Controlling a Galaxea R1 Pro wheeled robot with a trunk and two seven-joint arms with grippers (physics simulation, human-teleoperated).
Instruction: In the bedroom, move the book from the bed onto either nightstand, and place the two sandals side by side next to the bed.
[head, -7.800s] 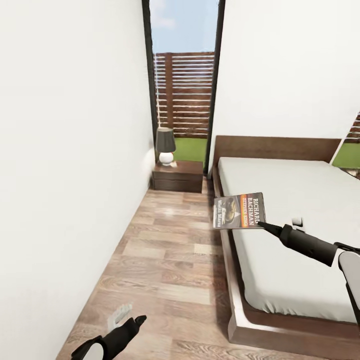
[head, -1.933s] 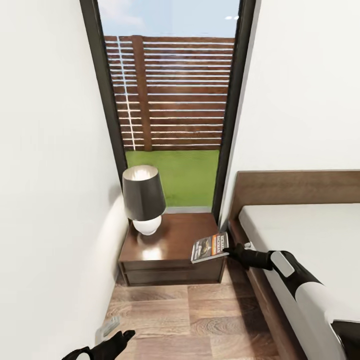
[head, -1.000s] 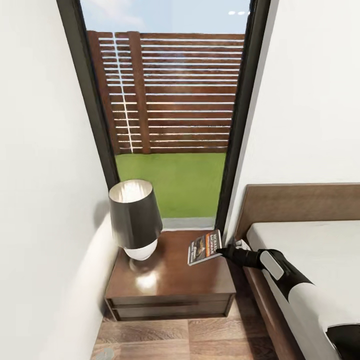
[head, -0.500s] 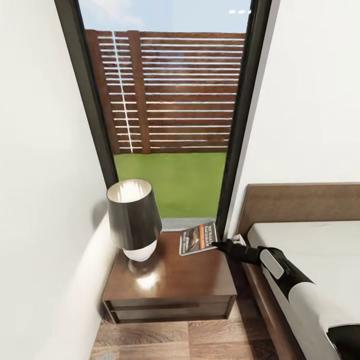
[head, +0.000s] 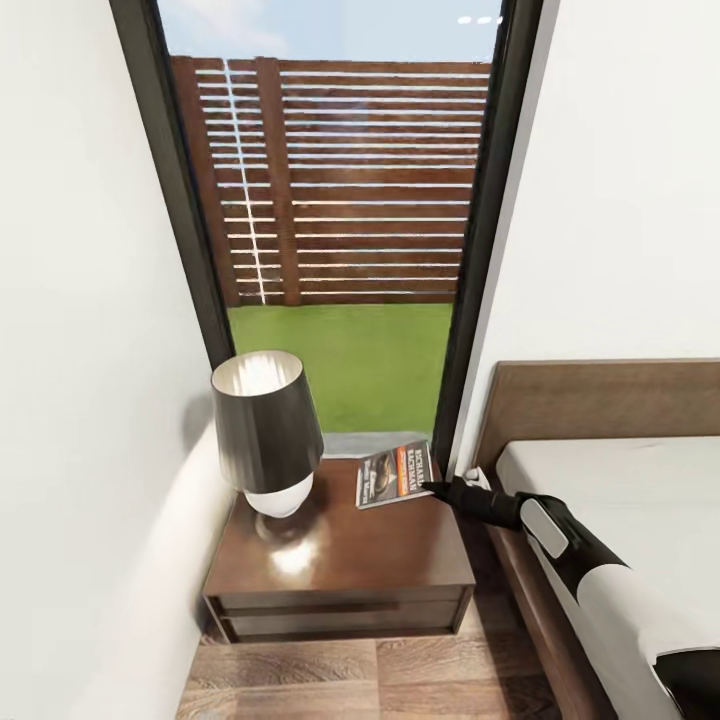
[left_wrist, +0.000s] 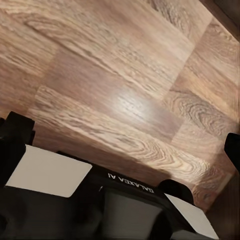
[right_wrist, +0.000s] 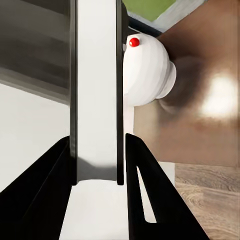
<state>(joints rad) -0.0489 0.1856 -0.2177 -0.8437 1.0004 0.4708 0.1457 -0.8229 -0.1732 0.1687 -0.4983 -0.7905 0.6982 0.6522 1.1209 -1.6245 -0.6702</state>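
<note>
**Book over nightstand, pinched at one edge**

Bed (head: 610, 470) at right, dark frame and headboard, pale mattress. Nightstand (head: 340, 555) left of it, under the window (head: 345, 200): low, glossy, two drawer fronts, both shut, contents not visible. Top carries a lamp (head: 265, 430) at the left; right part bare but for the book held over it.

Book (head: 396, 475) over the far right part of the nightstand top, cover up. Touching the top or just above it: cannot tell. Thick hardback, judged light, stiff covers, cover likely slick on glossy wood. Best taken at an edge, as here.

Right gripper (head: 432, 488) clamped on the book's right edge; in the right wrist view, black fingers (right_wrist: 145, 195) close on either side of the pale page block (right_wrist: 95, 100).

Left gripper: body (left_wrist: 75, 200) over plank floor (left_wrist: 120, 75); opening cannot be told.

Sandals not dealt with yet.
</note>
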